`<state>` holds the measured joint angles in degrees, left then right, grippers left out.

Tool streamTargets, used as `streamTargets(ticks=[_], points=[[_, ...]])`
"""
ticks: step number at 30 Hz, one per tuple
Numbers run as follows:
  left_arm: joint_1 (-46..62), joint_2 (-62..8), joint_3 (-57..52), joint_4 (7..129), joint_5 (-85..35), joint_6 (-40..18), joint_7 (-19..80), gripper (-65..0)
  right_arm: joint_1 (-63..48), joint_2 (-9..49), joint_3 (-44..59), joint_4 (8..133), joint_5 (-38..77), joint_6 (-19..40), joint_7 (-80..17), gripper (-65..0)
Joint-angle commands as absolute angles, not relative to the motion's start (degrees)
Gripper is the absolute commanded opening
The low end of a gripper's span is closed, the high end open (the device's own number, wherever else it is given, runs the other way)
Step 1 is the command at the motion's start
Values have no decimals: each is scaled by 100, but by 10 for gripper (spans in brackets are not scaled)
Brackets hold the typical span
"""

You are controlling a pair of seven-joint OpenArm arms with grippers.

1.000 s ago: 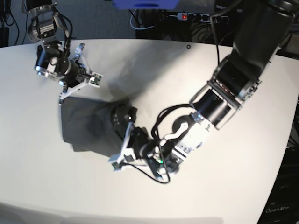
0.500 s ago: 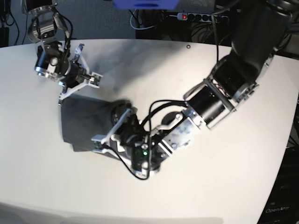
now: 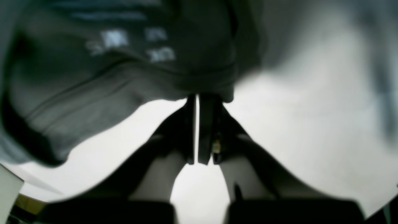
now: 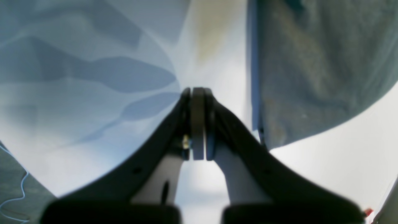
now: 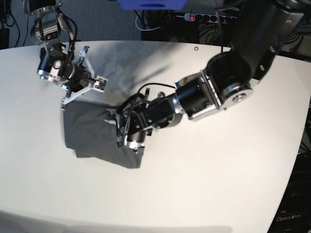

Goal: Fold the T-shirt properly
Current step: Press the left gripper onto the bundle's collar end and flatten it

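Left gripper [image 5: 118,127] clamped on T-shirt [image 5: 90,133] edge, swung leftward over the folded cloth since earlier, right gripper [image 5: 64,100] closed empty, white worktop [image 5: 204,170].

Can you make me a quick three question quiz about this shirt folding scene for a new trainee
1. True or false: the T-shirt lies spread out flat at full size on the white table.
2. Which gripper is over the T-shirt in the base view? A: left gripper. B: right gripper. C: both.
3. Fill in: in the right wrist view, the right gripper's jaws are ____.

Key
1. False: it is a folded, compact bundle.
2. A: the left one hangs over the cloth, while the right one sits at the bundle's far corner, its tips above bare table in its wrist view.
3. Shut, with nothing visible between them.
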<state>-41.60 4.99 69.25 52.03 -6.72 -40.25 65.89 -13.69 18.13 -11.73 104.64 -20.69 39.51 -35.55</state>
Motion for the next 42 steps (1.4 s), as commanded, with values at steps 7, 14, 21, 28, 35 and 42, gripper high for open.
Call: streamTargets(ticks=[7,14,21,28,35,42], points=[[-4224,840,6703,4119,-40,-4000,5701,-631,-1323,1859,-1147,10668,-2062,3978,-3512,-650],[-4242,857,5666,3873,13,-4000,4971,-631,-1341,1859,-1147,10668,-2062,3978,-3512,-650],[-4242,857,4848,3811,-31,-4000,4163,-631,-1367,1859,-1156,10668,-2062,3978,-3512,-650],[-4251,900,3714,3389,-48,-3345,3319,-631,-1499,1877,-1156,10730,-2062,3978,-3512,-650],[-4251,900,2721,3389,-48,-2035,2826,-631,-1648,1886,-1156,10835,-2070,3978,-3512,-650],[-4233,900,1640,3785,-154,-2097,3292,-631,-1771,1886,-1156,10844,-2369,3978,-3512,-650]])
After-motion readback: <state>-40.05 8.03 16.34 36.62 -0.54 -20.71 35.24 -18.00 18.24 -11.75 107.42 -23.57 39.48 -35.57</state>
